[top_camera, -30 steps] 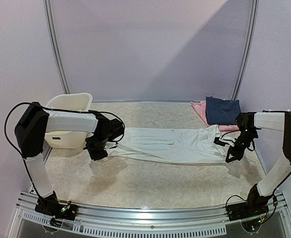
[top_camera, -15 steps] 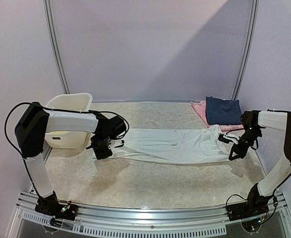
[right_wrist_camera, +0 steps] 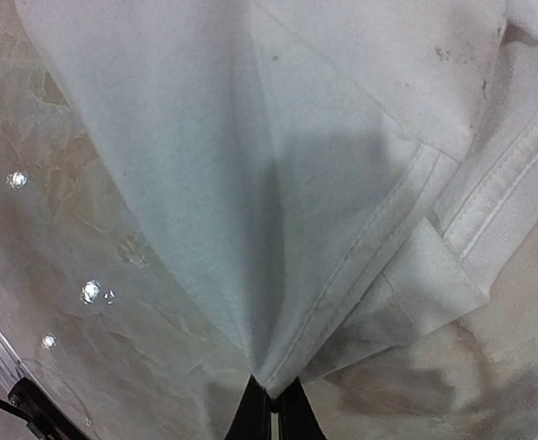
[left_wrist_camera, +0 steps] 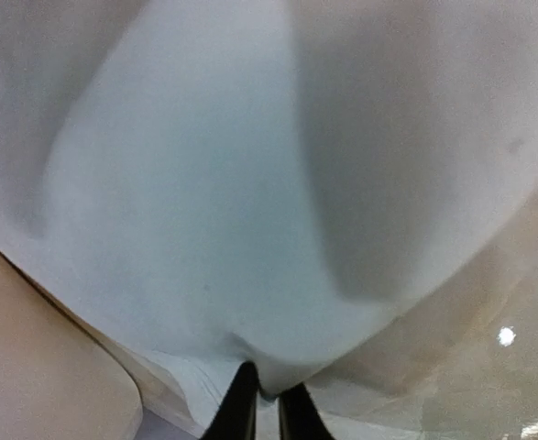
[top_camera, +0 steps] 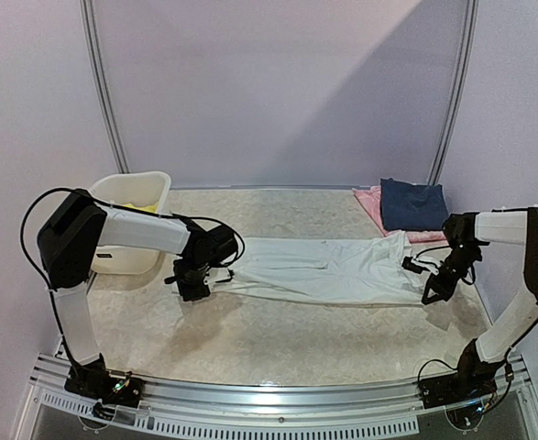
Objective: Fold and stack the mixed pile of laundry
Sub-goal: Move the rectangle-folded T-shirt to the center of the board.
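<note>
The white T-shirt lies stretched out across the middle of the table between my two arms. My left gripper is shut on its left edge; in the left wrist view the fingers pinch the white cloth. My right gripper is shut on its right hem; in the right wrist view the cloth fans out from the pinched corner. A bit of yellow cloth, the shorts, shows inside the white basket.
The white plastic basket stands at the left edge of the table, behind my left arm. A folded dark blue garment lies on a pink one at the back right corner. The table is a beige marbled surface.
The left gripper has moved a little rightward; the right gripper and the stretched T-shirt are about where they were. The left gripper has come away from the basket.
</note>
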`<state>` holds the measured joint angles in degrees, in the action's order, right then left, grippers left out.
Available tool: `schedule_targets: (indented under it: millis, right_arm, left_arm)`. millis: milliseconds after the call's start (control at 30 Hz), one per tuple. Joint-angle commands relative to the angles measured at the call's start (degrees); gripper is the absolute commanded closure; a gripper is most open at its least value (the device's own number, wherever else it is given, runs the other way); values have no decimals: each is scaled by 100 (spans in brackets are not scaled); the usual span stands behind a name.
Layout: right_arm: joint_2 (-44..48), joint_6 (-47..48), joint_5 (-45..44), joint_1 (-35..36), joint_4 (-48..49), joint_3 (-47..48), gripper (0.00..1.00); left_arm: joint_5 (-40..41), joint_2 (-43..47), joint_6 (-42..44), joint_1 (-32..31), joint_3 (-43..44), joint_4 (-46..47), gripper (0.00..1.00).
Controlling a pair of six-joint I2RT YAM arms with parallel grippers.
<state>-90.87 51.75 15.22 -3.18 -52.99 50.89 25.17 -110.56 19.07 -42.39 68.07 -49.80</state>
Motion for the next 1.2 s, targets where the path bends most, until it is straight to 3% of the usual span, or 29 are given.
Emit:
schedule_targets:
  millis: [0,467,600,767,867,933,1000,1167]
  right_arm:
    - [-200,79,-86,-15,105,-121,100]
    - [454,334,-358,-16,-248,-835,99]
    - [629,345,-554,-12,-223,-1027,99]
    - [788,386,-788,-15,-265,-1097,99]
    - [805,419,-855,-16,-345,-1101,98]
    - [868,439,-872,-16,-452,-1060,91]
    - [1033,457,-860,-11,-646,-948,76]
    - [1736,474,-696,-16,-1250,-86,46]
  left_arm:
    - [-26,-184,-33,-180,-45,-104,100]
    - [-634,395,-1055,-717,1,-2166,100]
    - [-747,503,-990,-898,-167,-2384,100]
    - [-1751,447,-606,-1008,-185,-2564,100]
    - [-1688,302,-627,-1048,-77,-2660,100]
    - [-1359,357,-771,-1068,66,-2731,87]
    - [-1187,605,-834,-1100,399,-2897,77]
    - [-731,1028,-999,-1114,1858,-3441,66]
